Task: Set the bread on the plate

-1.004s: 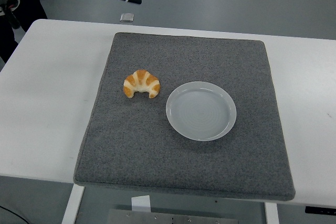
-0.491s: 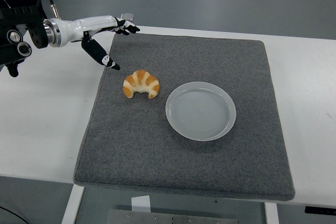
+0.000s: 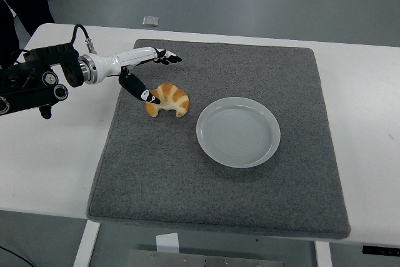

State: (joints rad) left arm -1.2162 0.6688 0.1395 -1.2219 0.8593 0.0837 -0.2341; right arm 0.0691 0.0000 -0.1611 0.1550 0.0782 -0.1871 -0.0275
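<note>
Reaching in from nine o'clock with the left hand (image 3: pixel 145 74), fingers spread apart and holding nothing, thumb tip dipping just beside the croissant (image 3: pixel 168 99) on the grey mat (image 3: pixel 219 186). Approaching for the grasp, apparently; next, closing around the croissant, then carrying it toward three o'clock onto the empty white plate (image 3: pixel 238 132) nearby.

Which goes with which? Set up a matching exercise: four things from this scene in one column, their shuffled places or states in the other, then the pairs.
1. croissant
2. plate
3. left hand
4. grey mat

A. spread under both food and dish
B. empty, right of the bread
C. open, reaching in from the left
D. lying on the mat, thumb tip at its left end

Pairs: 1-D, 2-B, 3-C, 4-A
</note>
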